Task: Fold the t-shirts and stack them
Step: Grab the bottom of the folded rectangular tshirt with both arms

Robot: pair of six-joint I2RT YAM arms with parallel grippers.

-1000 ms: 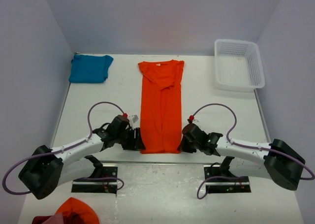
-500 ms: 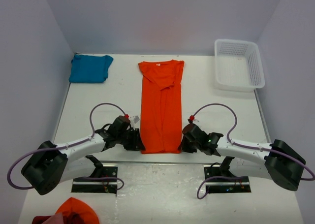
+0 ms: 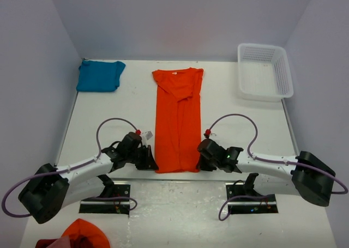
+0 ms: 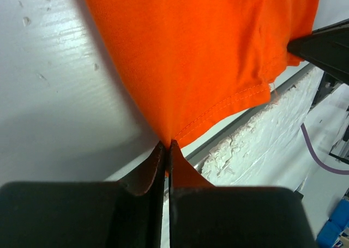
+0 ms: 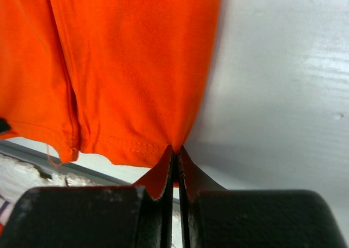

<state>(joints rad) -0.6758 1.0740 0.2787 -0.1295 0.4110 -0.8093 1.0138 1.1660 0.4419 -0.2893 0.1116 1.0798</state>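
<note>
- Orange t-shirt (image 3: 177, 120) lies folded into a long strip, stretching away from your two grippers.
- Your left gripper (image 4: 168, 150) and right gripper (image 5: 175, 152) each pinch a near hem corner, jaws clamped.
- Teal t-shirt (image 3: 100, 75) sits far beyond your left gripper.

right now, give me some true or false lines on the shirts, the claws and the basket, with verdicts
1. The left claw is shut on a near hem corner of the orange t-shirt. True.
2. The right claw hangs open above that shirt. False: it is shut on the other near hem corner.
3. The teal-blue t-shirt lies folded at the far left of the table. True.
4. The white basket holds the teal-blue t-shirt. False: that shirt lies on the table, apart from the basket.
5. The orange t-shirt lies with both sleeves spread out. False: it is folded into a long narrow strip.
</note>
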